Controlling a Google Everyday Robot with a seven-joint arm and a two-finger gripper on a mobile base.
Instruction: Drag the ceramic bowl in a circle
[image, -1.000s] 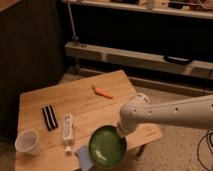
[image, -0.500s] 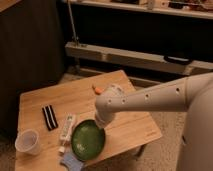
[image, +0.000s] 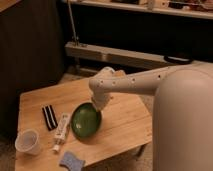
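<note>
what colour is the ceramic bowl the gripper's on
Dark green, glossy. The ceramic bowl is tipped up over the wooden table with the gripper at its upper right rim, seen in the camera view.

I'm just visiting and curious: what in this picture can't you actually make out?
- Gripper: in the camera view it sits at the ceramic bowl's far rim, but the arm's wrist covers it, so any grip is hidden.
- White tube: label too small to read.
- Blue sponge: partly cut by the bottom edge.
- Table: its right corner is hidden behind the arm.

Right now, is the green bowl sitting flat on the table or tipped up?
Tipped. The ceramic bowl shows its whole inside to the camera, its upper rim raised under the gripper over the wooden table.
</note>
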